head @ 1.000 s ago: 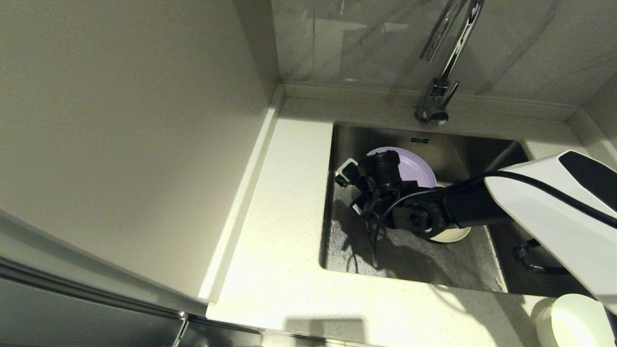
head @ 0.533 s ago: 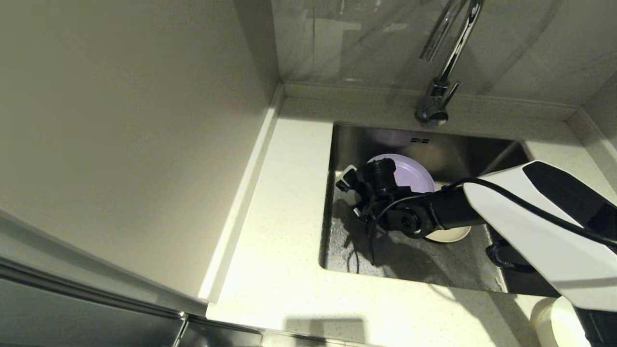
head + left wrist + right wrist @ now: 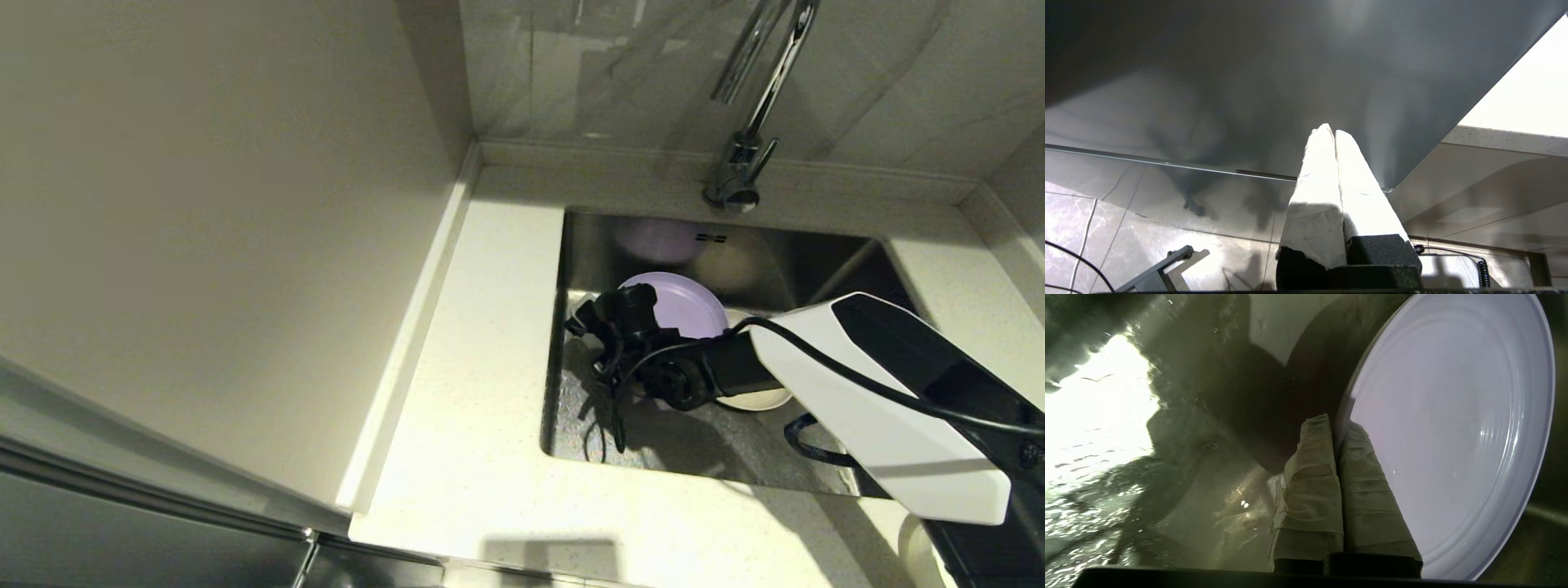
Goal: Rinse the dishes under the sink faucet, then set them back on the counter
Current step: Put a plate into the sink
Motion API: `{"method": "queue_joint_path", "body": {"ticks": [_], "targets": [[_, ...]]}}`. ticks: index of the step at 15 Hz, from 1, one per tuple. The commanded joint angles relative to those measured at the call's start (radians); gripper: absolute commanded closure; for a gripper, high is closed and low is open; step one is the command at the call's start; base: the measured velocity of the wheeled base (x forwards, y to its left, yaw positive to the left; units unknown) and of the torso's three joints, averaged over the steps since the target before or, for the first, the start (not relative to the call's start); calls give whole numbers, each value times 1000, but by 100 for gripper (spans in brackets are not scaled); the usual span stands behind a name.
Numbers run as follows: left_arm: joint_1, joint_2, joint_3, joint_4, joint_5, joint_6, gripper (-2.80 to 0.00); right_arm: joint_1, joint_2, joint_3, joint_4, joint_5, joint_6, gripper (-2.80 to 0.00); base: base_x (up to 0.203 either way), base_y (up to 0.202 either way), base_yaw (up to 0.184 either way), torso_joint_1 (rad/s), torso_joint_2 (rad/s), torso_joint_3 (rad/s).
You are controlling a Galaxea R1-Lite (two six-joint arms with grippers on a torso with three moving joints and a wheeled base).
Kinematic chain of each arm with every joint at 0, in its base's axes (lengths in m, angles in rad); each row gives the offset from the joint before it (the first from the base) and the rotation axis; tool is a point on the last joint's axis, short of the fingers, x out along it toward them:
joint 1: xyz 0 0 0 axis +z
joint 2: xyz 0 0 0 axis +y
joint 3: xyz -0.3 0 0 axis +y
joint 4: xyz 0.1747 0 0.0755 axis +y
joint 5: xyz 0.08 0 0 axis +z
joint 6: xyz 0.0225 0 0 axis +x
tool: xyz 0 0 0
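Inside the sink (image 3: 739, 445), right gripper (image 3: 1337, 424) clamped on the rim of the lilac-purple plate (image 3: 682, 304), held tilted above the wet basin floor, in front of the sink faucet (image 3: 747, 155). Cream-beige plate (image 3: 759, 398) lying in the sink beneath the arm. Left gripper (image 3: 1334, 132) pressed closed, empty, parked away from the sink.

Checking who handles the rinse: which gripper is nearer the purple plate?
Right. The right gripper is shut on the purple plate rim, down in the sink. The left gripper is parked below the counter, shut.
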State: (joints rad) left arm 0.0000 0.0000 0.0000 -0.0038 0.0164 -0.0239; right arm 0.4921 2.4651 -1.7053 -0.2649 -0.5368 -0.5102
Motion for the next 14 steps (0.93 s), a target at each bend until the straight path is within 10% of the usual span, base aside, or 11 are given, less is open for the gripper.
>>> {"method": "queue_joint_path", "body": {"ticks": [1,6,7,14], "targets": [[0,-3,0,-1,0,-1,0,-6,1,1,-2,-3,-2,0,0,0,0,0,0,0],[0,-3,0,-1,0,-1,0,-24,-29,25,0,-32,-20,0,0,0,0,0,0,0],[0,-3,0,-1,0,-1,0,-24,-36,42,0,-32,-27,-280,0,0,0,0,0,0],[0,-3,0,-1,0,-1,0,-36,-122,56,2,-49,-30,-280,0,0,0,0,0,0]]}}
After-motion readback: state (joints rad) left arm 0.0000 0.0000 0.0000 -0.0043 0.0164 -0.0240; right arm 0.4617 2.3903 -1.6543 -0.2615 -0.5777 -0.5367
